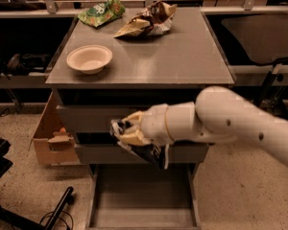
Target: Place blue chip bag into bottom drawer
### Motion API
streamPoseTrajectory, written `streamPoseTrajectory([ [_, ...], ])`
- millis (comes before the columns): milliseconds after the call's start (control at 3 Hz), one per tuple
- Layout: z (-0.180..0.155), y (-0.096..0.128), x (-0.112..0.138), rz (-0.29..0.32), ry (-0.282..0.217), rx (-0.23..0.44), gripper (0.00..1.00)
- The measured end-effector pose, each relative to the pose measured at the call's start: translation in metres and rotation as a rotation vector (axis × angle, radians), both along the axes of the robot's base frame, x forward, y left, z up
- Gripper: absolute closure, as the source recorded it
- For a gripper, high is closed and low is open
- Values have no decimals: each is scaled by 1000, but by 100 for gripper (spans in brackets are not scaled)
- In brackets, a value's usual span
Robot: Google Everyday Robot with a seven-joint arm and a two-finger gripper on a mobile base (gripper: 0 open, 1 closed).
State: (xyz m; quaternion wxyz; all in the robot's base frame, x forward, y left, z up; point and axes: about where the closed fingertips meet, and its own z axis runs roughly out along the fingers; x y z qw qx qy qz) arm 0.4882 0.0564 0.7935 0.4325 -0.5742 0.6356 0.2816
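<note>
My gripper [126,133] is in front of the cabinet's two upper drawers and is shut on the blue chip bag [149,153]. The crumpled navy bag hangs down from the fingers, its white edge at the lower right. It is held in the air above the bottom drawer [141,195], which is pulled open and shows a flat grey floor. My white arm reaches in from the right.
On the cabinet top [182,56] are a cream bowl [89,58], a green bag [101,12] and a brown-and-tan bag [146,19]. A cardboard box [50,138] stands left of the cabinet. Black cables lie on the floor at lower left.
</note>
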Motion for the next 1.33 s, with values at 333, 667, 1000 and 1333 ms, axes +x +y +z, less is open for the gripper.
streamPoseTrajectory([
  [333, -105, -22, -30, -75, 79, 21, 100],
  [667, -125, -20, -40, -77, 109, 20, 100],
  [1000, -121, -19, -39, -74, 104, 20, 100],
  [1333, -161, 0, -43, -63, 181, 56, 100],
])
